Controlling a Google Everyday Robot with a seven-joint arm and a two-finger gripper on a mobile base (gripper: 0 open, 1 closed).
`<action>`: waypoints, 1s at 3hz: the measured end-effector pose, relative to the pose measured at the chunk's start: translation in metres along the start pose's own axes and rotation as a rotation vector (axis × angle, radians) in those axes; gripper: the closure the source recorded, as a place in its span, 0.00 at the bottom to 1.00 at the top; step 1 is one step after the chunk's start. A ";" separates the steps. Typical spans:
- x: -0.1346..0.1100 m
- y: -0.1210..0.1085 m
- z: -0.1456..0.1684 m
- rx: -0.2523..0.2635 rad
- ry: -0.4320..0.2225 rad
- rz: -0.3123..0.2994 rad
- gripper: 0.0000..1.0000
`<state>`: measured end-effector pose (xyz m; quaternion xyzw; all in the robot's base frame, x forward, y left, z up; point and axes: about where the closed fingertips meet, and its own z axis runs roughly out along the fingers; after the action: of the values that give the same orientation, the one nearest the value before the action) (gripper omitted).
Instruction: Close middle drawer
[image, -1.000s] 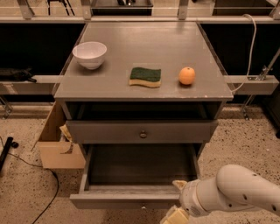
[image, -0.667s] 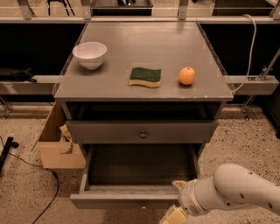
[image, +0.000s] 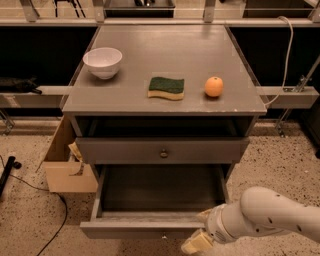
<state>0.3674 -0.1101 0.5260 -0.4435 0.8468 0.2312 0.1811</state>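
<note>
The middle drawer (image: 150, 226) is the lower grey one, pulled far out, its long shallow box empty. Above it sits the upper grey drawer (image: 163, 150) with a round metal knob, slightly out. My gripper (image: 200, 234) is at the bottom right, at the right part of the open drawer's front panel. One pale fingertip (image: 196, 243) shows below the panel edge and another at the panel's top. My white arm (image: 270, 216) comes in from the right.
On the cabinet top (image: 165, 55) are a white bowl (image: 102, 62), a green and yellow sponge (image: 166, 87) and an orange (image: 214, 86). An open cardboard box (image: 65, 160) stands on the floor at the left. A cable (image: 30, 200) lies on the speckled floor.
</note>
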 end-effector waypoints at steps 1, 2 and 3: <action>0.016 -0.004 0.006 -0.004 -0.004 0.047 0.47; 0.030 -0.005 0.017 -0.013 0.000 0.087 0.71; 0.041 -0.007 0.031 -0.025 0.023 0.115 0.94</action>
<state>0.3542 -0.1241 0.4771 -0.3990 0.8699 0.2467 0.1524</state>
